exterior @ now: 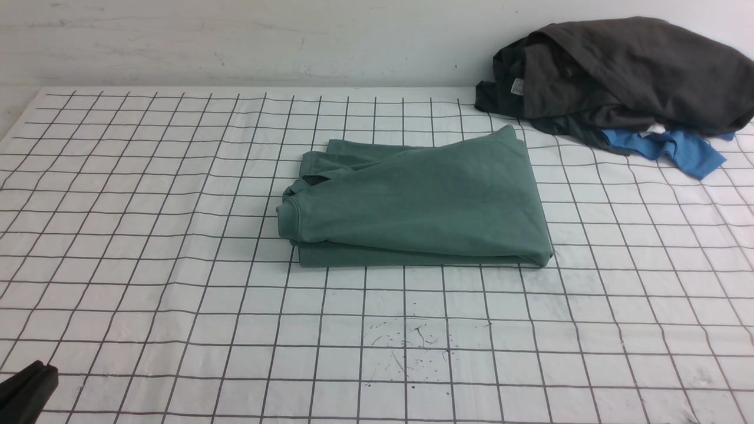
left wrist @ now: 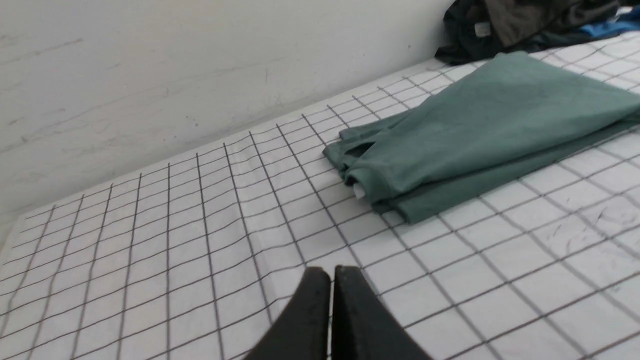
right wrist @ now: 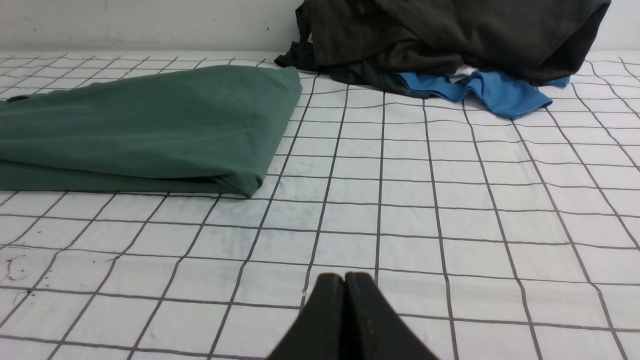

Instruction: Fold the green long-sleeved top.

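The green top (exterior: 418, 203) lies folded into a compact rectangle near the middle of the table (exterior: 147, 247), which is covered by a white sheet with a dark grid. Its ribbed collar (exterior: 290, 212) faces the robot's left, and the layers stack unevenly there, with a lower layer showing along the near edge. From the left wrist view the top (left wrist: 480, 125) sits ahead and off to one side, with a small white bit showing at the collar end (left wrist: 360, 191).

At the far right corner a heap of dark grey clothes (exterior: 618, 76) rests against the wall (exterior: 235, 41), with a blue garment (exterior: 677, 150) spilling out from under it toward the table. The heap is near the top's far right corner but apart from it; a strip of bare grid shows between them in the right wrist view, where the dark clothes (right wrist: 450, 35) and blue garment (right wrist: 480, 90) lie beyond the top (right wrist: 140, 130).

Some small dark scribble marks (exterior: 412, 341) stain the sheet in front of the top.

The left gripper (left wrist: 330, 272) is clenched with nothing in it, well above the sheet at the near left; only its tip (exterior: 26, 388) shows in the front view. The right gripper (right wrist: 344, 277) is likewise pressed closed and empty, near the front of the table, well apart from the top. Bare sheet lies on the left, near and right sides of the top.
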{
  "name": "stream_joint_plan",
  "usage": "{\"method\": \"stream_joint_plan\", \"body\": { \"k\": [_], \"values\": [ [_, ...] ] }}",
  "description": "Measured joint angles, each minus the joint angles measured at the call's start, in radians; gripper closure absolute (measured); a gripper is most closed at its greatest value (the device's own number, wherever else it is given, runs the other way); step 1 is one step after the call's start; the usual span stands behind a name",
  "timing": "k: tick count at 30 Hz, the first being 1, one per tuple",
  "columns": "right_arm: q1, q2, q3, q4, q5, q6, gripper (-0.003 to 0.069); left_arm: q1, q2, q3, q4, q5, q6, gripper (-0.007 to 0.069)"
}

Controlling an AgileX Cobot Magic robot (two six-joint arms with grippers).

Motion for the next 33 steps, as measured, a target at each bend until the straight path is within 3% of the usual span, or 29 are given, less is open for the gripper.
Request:
{"method": "stream_joint_plan", "body": {
  "k": [3, 7, 8, 14, 33],
  "values": [
    [0.0, 0.0, 0.0, 0.0, 0.001, 0.0, 0.0673, 0.001, -0.026, 0.06, 0.108, -0.044, -0.058, 0.0631],
    [0.0, 0.0, 0.0, 0.0, 0.002, 0.0, 0.0673, 0.013, -0.03, 0.163, 0.212, -0.152, -0.277, 0.0631],
    [0.0, 0.0, 0.0, 0.0, 0.002, 0.0, 0.0673, 0.014, -0.03, 0.172, 0.237, -0.15, -0.343, 0.0631],
    [0.0, 0.0, 0.0, 0.0, 0.003, 0.0, 0.0673, 0.023, -0.03, 0.176, 0.274, -0.03, -0.476, 0.0631],
    [0.0, 0.0, 0.0, 0.0, 0.003, 0.0, 0.0673, 0.023, -0.03, 0.176, 0.274, -0.014, -0.501, 0.0631]
  ]
}}
